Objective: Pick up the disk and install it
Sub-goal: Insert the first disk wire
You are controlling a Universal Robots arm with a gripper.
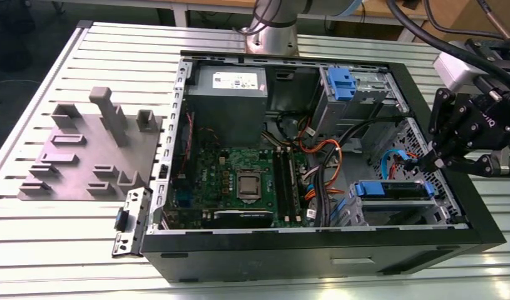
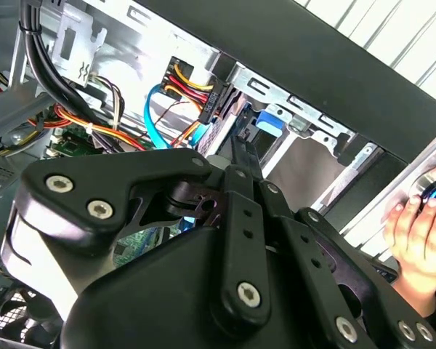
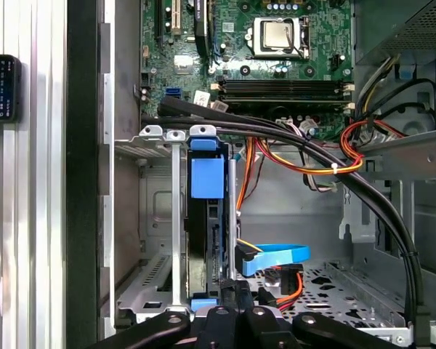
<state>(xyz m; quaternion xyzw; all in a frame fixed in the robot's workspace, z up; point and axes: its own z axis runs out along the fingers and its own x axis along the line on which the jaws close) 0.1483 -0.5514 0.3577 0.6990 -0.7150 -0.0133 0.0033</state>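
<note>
Disk, a dark flat drive in its blue plastic carrier frame (image 3: 206, 218), stands edgewise in the metal bay of the open computer case (image 1: 322, 247); our black gripper's (image 3: 231, 299) fingers look closed just beside it.

The exterior view looked down from high and well back at the open computer case (image 1: 322, 156) on the slatted table (image 1: 38, 94), the arm at the frame's right edge. The first wrist view sat close over the case interior, facing straight in, the motherboard (image 3: 276, 43) at upper centre and the drive cage (image 3: 174, 240) at lower left. The second wrist view looked past the gripper linkage (image 2: 232, 240), very near, obliquely at the cage. Both wrist views shared the cage and orange cables (image 2: 94, 131).
</note>
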